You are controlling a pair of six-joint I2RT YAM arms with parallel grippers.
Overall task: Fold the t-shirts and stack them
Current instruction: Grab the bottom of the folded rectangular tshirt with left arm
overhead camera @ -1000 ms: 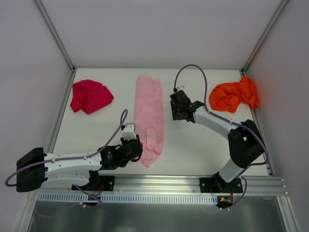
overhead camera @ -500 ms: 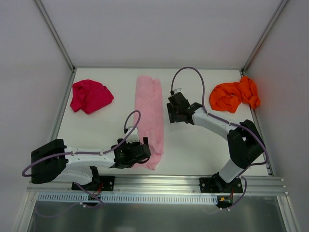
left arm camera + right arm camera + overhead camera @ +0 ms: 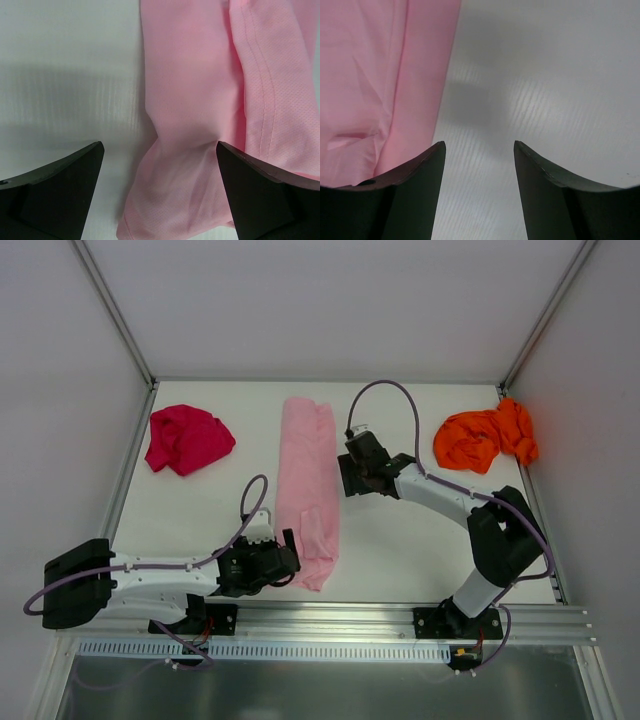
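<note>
The light pink t-shirt [image 3: 308, 480] lies folded into a long narrow strip down the middle of the table. My left gripper [image 3: 291, 560] is open at the strip's near end. In the left wrist view its wide-spread fingers [image 3: 55, 195] flank the pink cloth [image 3: 190, 100] without touching it. My right gripper [image 3: 343, 476] is open beside the strip's right edge. In the right wrist view only bare table shows between its fingertips [image 3: 479, 142], with the pink cloth [image 3: 380, 75] to the left. The magenta-red t-shirt [image 3: 187, 438] is crumpled at the back left. The orange t-shirt [image 3: 485, 437] is crumpled at the back right.
White walls with metal posts close in the table [image 3: 400, 540] on three sides. An aluminium rail [image 3: 330, 618] carrying both arm bases runs along the near edge. Purple cables loop above each wrist.
My left gripper has opened wide and let go of the pink shirt's near end, then drawn back a little to the left. My right gripper has edged left toward the strip.
</note>
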